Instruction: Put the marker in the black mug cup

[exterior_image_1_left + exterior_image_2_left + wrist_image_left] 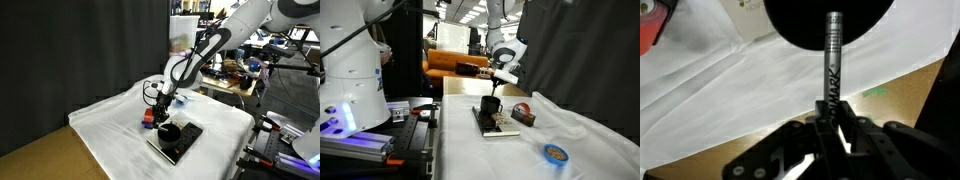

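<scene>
The marker (832, 55) is light, rigid and smooth-barrelled. I judge it could pivot or slide under a weak pinch, so the hold belongs square across the barrel, near the upper end. My gripper (836, 118) is clamped on it there. It is a slim silver-grey stick with printed lettering. In the wrist view its free end points into the wide mouth of the black mug cup (790, 25). The cup stands on a flat dark slab (182, 143) on the white cloth (110, 125).
</scene>
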Action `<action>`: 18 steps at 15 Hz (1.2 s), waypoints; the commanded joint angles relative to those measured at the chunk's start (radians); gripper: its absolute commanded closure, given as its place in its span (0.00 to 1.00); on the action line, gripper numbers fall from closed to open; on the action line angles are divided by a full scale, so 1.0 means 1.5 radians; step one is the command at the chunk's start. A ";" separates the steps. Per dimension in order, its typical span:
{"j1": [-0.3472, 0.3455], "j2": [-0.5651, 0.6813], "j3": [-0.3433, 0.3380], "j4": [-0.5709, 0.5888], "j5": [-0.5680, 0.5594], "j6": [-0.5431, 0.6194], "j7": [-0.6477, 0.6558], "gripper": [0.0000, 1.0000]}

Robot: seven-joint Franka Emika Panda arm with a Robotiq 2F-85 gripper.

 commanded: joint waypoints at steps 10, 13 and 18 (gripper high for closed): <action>-0.022 -0.003 0.009 -0.059 0.019 0.038 0.032 0.96; -0.025 -0.002 0.008 -0.057 0.021 0.035 0.038 0.57; -0.012 0.005 -0.003 -0.042 0.007 0.019 0.041 0.57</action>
